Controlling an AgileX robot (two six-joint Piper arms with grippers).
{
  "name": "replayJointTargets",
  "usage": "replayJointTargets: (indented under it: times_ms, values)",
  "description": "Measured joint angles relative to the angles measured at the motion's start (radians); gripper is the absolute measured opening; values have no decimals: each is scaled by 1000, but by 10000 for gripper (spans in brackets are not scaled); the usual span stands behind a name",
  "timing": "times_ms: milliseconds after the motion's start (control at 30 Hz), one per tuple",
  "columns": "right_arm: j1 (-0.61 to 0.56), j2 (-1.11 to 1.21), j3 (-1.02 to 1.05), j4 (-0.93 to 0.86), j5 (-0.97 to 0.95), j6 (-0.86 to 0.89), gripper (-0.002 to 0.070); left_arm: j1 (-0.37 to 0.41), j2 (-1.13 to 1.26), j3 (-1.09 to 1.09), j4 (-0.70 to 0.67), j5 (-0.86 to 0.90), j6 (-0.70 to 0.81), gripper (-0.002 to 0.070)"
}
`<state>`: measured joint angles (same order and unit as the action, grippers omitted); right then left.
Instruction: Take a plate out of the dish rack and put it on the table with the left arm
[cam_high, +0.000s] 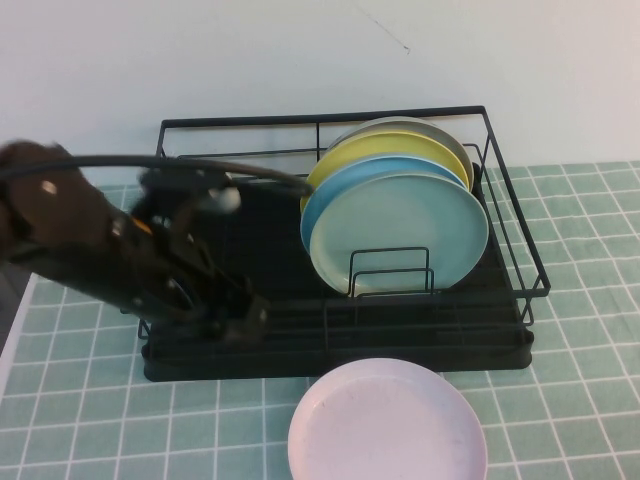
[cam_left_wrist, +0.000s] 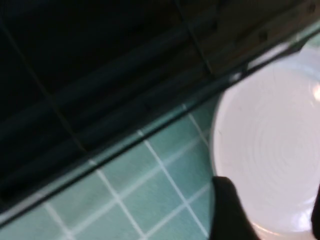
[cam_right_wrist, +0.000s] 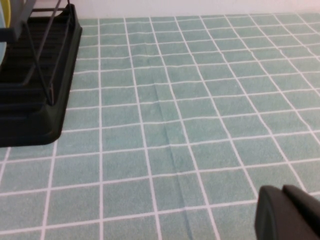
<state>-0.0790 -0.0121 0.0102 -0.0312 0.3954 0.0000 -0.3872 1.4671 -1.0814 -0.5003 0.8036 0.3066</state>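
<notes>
The pale pink-lilac plate (cam_high: 388, 425) lies flat on the green tiled table (cam_high: 80, 430), just in front of the black dish rack (cam_high: 250, 362). It also shows in the left wrist view (cam_left_wrist: 270, 135), beside the rack's base (cam_left_wrist: 100, 100). My left gripper (cam_high: 240, 318) hangs over the rack's front left part, left of and above the plate. It is open and empty; in the left wrist view (cam_left_wrist: 270, 200) its dark fingers (cam_left_wrist: 230, 212) stand apart with the plate seen between them. My right gripper (cam_right_wrist: 287, 215) is shut, low over bare tiles to the right of the rack (cam_right_wrist: 35, 100).
The rack's right half holds several upright plates: a pale green one (cam_high: 400, 235) in front, then blue (cam_high: 335, 195), yellow (cam_high: 380, 150) and a grey-white one (cam_high: 420, 125). A white wall stands behind. The table's left edge (cam_high: 15, 330) is close to the left arm.
</notes>
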Motion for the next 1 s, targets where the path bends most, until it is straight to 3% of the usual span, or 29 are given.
replayJointTargets:
  times_ms: [200,267,700,1000]
  values:
    - [0,0,0,0,0,0,-2,0,-239,-35,108,13,-45,81]
    - [0,0,0,2,0,0,-2,0,-330,-33,117,15,-62,33]
    - [0,0,0,2,0,0,-2,0,-902,333,189,-136,-174,-1]
    - [0,0,0,2,0,0,-2,0,-1027,466,205,-79,-181,-1]
